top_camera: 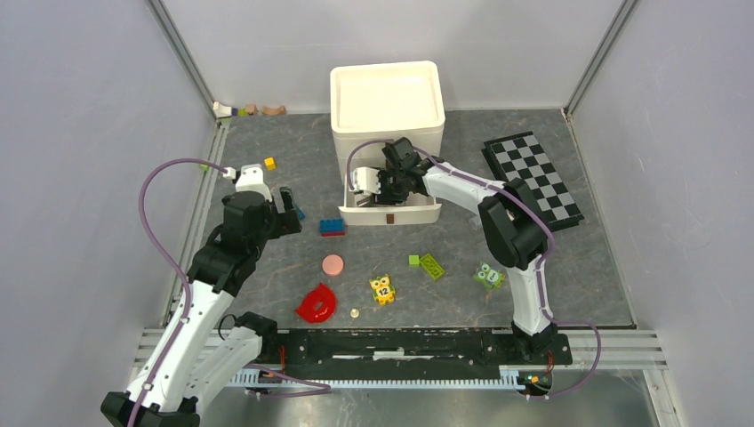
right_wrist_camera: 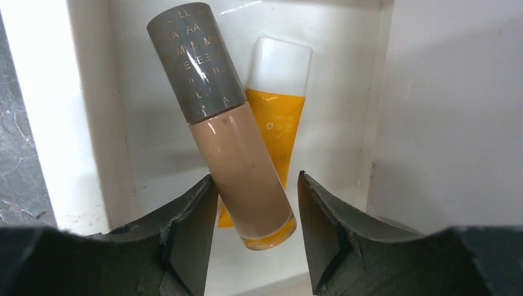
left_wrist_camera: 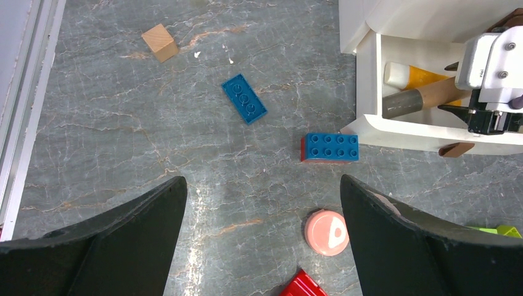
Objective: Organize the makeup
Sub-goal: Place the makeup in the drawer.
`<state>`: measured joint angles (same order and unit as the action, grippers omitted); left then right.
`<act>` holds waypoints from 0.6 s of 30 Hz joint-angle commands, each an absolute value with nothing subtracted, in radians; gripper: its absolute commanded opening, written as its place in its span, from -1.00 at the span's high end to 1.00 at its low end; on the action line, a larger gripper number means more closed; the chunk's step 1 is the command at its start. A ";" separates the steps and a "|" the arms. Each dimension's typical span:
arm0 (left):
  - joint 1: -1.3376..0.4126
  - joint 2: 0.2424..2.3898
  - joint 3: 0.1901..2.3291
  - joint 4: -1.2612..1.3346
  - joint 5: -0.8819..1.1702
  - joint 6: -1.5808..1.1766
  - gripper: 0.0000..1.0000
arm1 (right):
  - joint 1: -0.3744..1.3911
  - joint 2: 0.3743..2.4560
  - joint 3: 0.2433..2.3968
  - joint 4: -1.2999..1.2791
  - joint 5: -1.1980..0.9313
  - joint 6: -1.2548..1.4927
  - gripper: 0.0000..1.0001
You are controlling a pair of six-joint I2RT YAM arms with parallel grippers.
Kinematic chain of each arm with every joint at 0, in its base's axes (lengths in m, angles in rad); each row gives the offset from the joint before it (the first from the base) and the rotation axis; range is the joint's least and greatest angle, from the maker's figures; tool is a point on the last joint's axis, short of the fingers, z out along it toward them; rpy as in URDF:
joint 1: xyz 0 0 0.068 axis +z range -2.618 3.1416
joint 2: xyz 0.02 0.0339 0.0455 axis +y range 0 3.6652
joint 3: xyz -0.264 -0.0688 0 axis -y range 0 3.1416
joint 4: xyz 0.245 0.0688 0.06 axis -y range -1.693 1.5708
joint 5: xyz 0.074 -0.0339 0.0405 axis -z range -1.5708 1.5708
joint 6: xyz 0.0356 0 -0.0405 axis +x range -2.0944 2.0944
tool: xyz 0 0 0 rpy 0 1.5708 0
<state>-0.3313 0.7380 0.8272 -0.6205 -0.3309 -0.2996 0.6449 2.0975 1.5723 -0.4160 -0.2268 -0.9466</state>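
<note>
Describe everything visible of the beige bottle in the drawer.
The beige bottle is a clear cylinder of tan liquid with a matte grey cap printed with gold letters. It lies diagonally in the white drawer, partly across the orange tube. The right gripper straddles its base, jaws open.

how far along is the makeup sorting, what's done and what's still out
Done: the orange tube lies in the open drawer. In hand: the beige stick rests across it, with the right gripper jaws on either side of its end; whether it is gripped is unclear. Left: the pink disc sits out on the table, just ahead of the open left gripper.
</note>
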 commanded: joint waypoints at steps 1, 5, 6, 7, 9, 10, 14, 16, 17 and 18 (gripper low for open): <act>-0.326 0.738 0.825 -0.593 -0.322 -0.274 -1.00 | 0.644 2.036 1.570 -0.391 -0.236 -0.932 -0.15; -0.327 0.738 0.825 -0.594 -0.321 -0.274 -1.00 | 0.644 1.983 1.569 -0.385 -0.230 -0.916 -0.18; -0.326 0.738 0.825 -0.592 -0.322 -0.273 -1.00 | 0.644 1.968 1.565 -0.379 -0.225 -0.909 -0.19; -0.325 0.738 0.825 -0.592 -0.321 -0.273 -1.00 | 0.644 1.948 1.561 -0.373 -0.223 -0.903 -0.19; -0.326 0.738 0.826 -0.592 -0.319 -0.273 -1.00 | 0.644 1.909 1.540 -0.355 -0.222 -0.892 -0.20; -0.326 0.739 0.826 -0.592 -0.319 -0.274 -1.00 | 0.645 1.890 1.524 -0.347 -0.222 -0.889 -0.20; -0.325 0.738 0.825 -0.592 -0.318 -0.273 -1.00 | 0.644 1.812 1.471 -0.337 -0.221 -0.875 -0.20; -0.327 0.739 0.825 -0.592 -0.318 -0.273 -1.00 | 0.644 1.770 1.436 -0.328 -0.225 -0.861 -0.20; -0.325 0.741 0.825 -0.592 -0.319 -0.273 -1.00 | 0.644 1.748 1.408 -0.310 -0.225 -0.844 -0.21; -0.327 0.740 0.825 -0.592 -0.317 -0.273 -1.00 | 0.644 1.716 1.381 -0.288 -0.223 -0.822 -0.20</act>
<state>-0.3313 0.7395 0.8272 -0.6205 -0.3305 -0.2996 0.6449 1.8229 1.4590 -0.3569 -0.2234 -0.8803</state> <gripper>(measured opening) 0.996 0.602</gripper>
